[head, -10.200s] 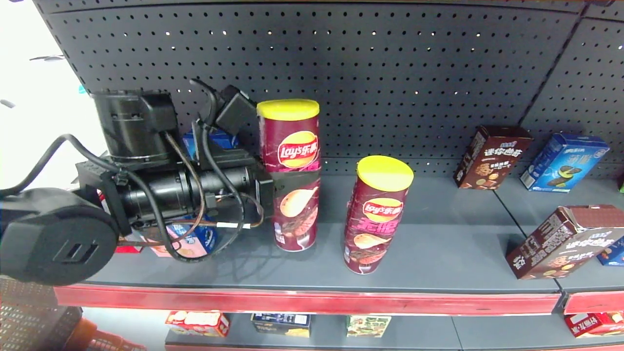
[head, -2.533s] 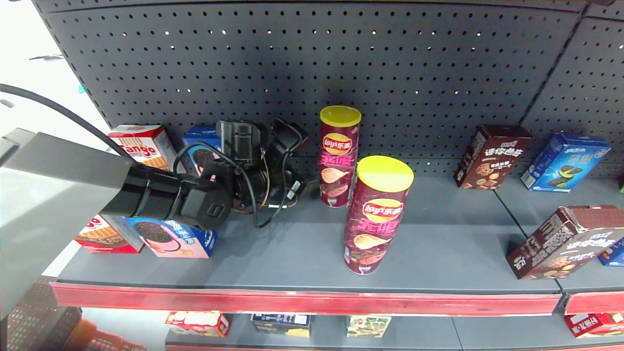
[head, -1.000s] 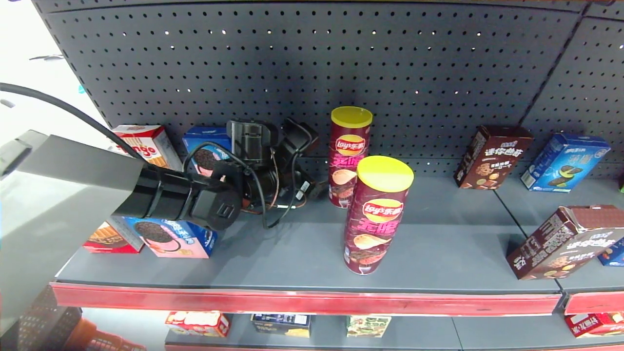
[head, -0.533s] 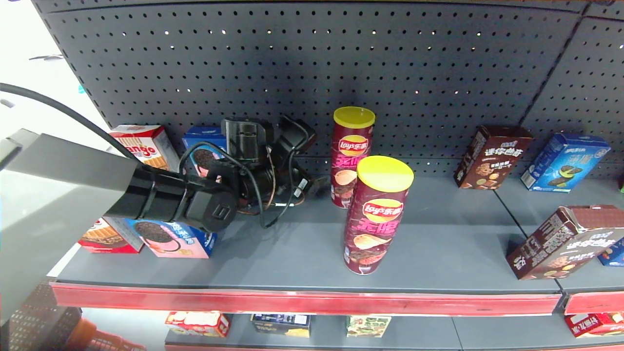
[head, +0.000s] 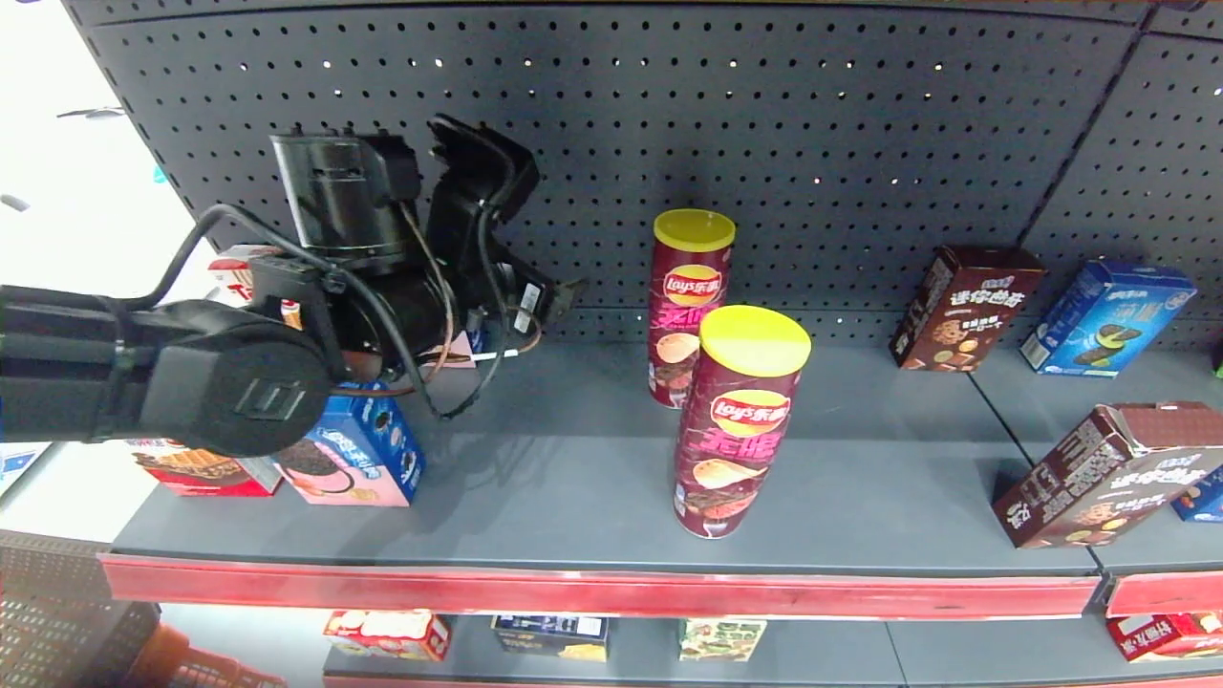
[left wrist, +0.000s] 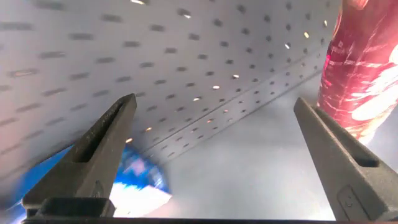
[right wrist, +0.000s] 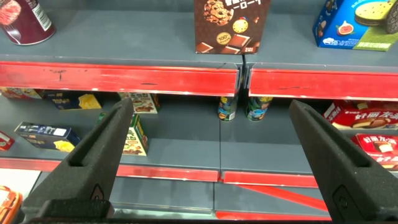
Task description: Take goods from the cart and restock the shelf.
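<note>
— While the left gripper (left wrist: 214,107) hangs with its jaws spread wide and nothing between them, where is the chip can (head: 692,306)?
— It stands upright on the shelf (head: 573,478), outside the jaws, off beyond one finger: a dark red tube with a yellow lid, against the pegboard (head: 669,124), just behind a twin can (head: 740,420).
— And the right gripper (right wrist: 209,106)?
— Jaws spread too, nothing between them, facing the lower shelves (right wrist: 174,146).

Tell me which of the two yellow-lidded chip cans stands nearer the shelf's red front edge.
The maroon cylindrical chip can on the right; the other yellow-lidded can stands behind it, near the pegboard.
</note>
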You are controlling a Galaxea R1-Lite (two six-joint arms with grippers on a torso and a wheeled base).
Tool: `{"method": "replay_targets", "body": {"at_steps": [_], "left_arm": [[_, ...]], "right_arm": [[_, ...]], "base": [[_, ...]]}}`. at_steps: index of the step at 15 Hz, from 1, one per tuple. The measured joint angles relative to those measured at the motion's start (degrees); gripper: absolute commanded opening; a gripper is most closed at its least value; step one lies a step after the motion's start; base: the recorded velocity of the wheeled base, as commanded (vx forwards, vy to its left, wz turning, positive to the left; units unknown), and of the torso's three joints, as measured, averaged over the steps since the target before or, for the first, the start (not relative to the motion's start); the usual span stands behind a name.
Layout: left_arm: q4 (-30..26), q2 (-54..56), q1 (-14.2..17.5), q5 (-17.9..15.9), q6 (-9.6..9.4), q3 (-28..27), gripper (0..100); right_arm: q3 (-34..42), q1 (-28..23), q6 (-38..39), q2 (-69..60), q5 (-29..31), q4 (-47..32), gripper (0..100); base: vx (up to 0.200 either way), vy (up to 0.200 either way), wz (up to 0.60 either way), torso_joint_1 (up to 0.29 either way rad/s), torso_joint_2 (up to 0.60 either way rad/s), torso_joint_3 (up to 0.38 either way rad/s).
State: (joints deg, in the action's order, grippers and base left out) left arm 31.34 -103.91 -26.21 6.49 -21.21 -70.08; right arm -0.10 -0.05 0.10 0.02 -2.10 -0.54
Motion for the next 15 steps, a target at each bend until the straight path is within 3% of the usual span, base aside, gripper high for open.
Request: {"method": "replay_targets", "body": {"at_steps": [6,8,11,15], "left_arm": [[0.5,17.7,-1.3,11.7,1.34,16.0,100],[1.0,23.4,-1.7,12.8,1.95,22.5,100],[7.6,29.0,-1.6,13.0,3.64,30.5,100],[8.4,31.3,-1.5,12.8,4.83,33.1,100]], "right_arm": [[0.0,0.0,0.0,0.0,0.0,0.0,100],[0.0,0.0,-0.1,0.0,-0.2,-0.1,100],[-0.1,0.1,0.3,0.0,-0.3,0.0,100],[-1.4,0.3,1.2,0.4,-0.8,-0.1,100]], "base": [[0.0,0.0,0.0,0.0,0.0,0.0],[0.0,0.0,0.0,0.0,0.0,0.0],[0.0,0.0,0.0,0.0,0.0,0.0],[0.0,0.0,0.0,0.0,0.0,0.0]]}}
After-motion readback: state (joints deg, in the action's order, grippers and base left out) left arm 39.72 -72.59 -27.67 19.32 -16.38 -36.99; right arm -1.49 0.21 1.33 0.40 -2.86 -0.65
